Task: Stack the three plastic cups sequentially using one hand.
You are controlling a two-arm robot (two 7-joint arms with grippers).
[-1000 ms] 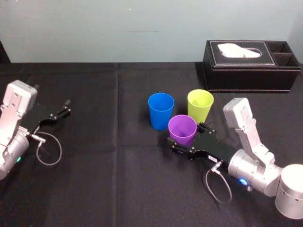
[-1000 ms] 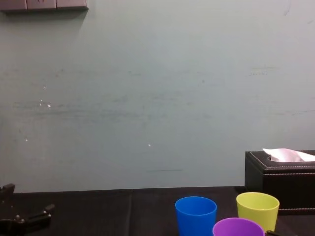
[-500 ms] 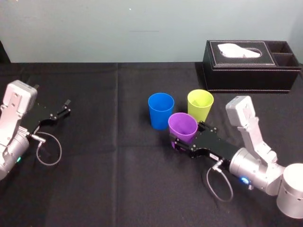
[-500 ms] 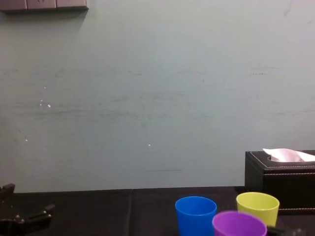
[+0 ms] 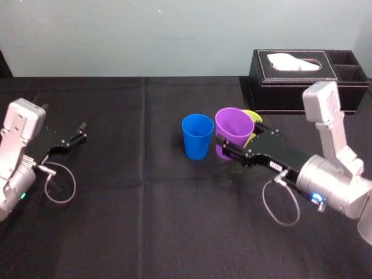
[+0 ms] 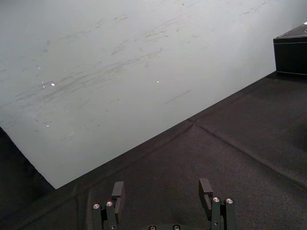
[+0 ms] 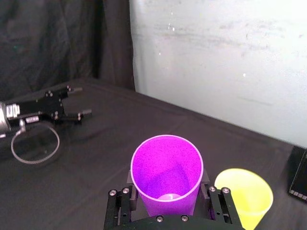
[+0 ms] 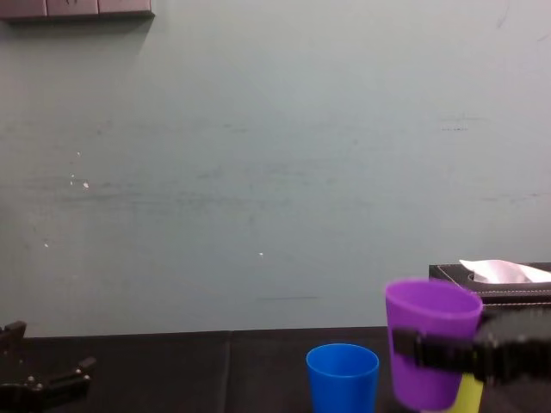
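Purple cup (image 5: pixel 232 123) held up in my right pincer (image 5: pixel 237 143).
My right arm reaches in low from the right, jaws clamped on the upright cup, clear of the surface (image 5: pixel 145 221), just beside the yellow-green cup (image 5: pixel 254 117), blue cup (image 5: pixel 197 136) near. My left pincer (image 5: pixel 77 133) rests spread open, far left.

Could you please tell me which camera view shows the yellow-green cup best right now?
The right wrist view: the yellow-green cup shows its open mouth and most of its rim beside the purple cup held in the right pincer. The head and chest views give just a sliver behind the purple cup.
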